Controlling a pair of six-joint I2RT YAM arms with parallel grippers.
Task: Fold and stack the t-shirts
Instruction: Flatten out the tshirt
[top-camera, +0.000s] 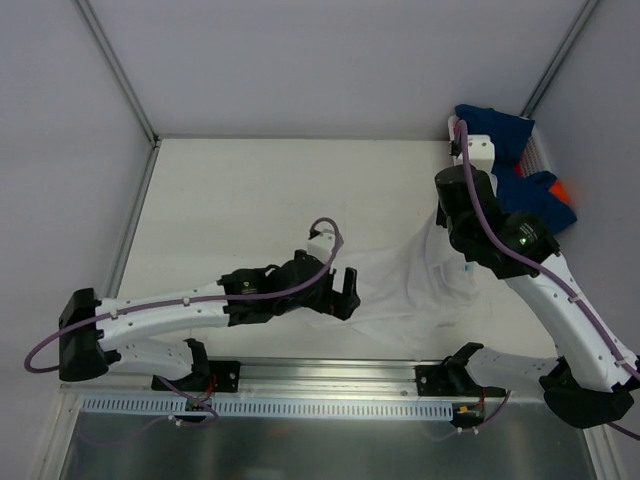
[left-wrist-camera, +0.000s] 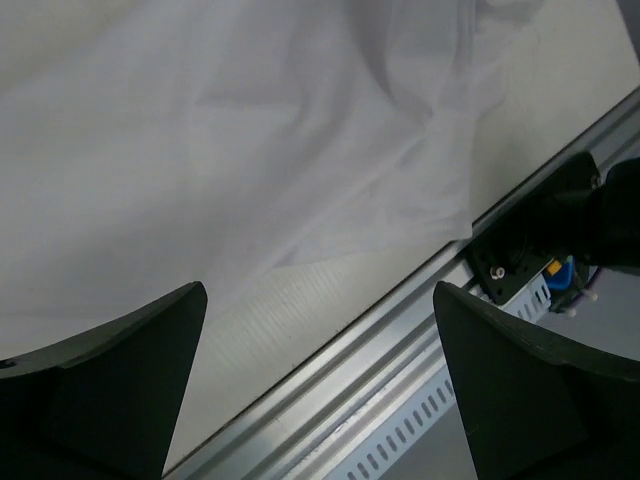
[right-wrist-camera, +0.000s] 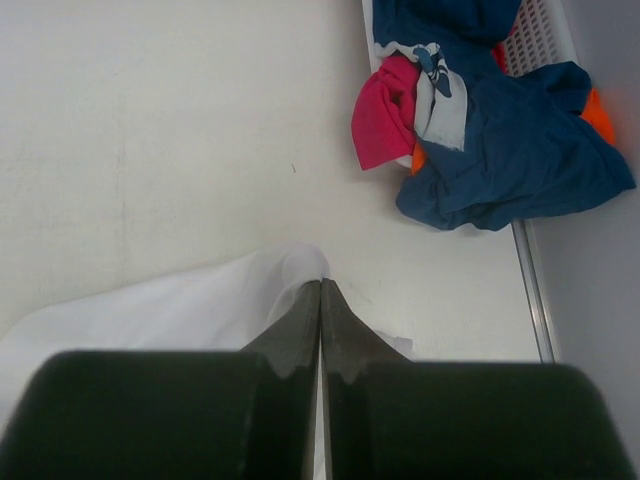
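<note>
With the right claw (right-wrist-camera: 321, 287) clamped on the limp white cloth t-shirt (right-wrist-camera: 170, 310), bring the gaping left claw (left-wrist-camera: 320, 292) onto its near edge.

Left tool (left-wrist-camera: 318, 300) agape on its low, outstretched arm (top-camera: 170, 310); right tool (right-wrist-camera: 321, 290) clamped tight

One shirt (top-camera: 410, 285) up front, a pile (top-camera: 520, 170) in the far right corner.
The shirt lies on the table (top-camera: 250, 200) right of centre, with the left gripper (top-camera: 348, 290) at its left edge and the right gripper (right-wrist-camera: 321, 295) at its far right edge; the pile spills over a basket (right-wrist-camera: 540, 35) behind it.
</note>
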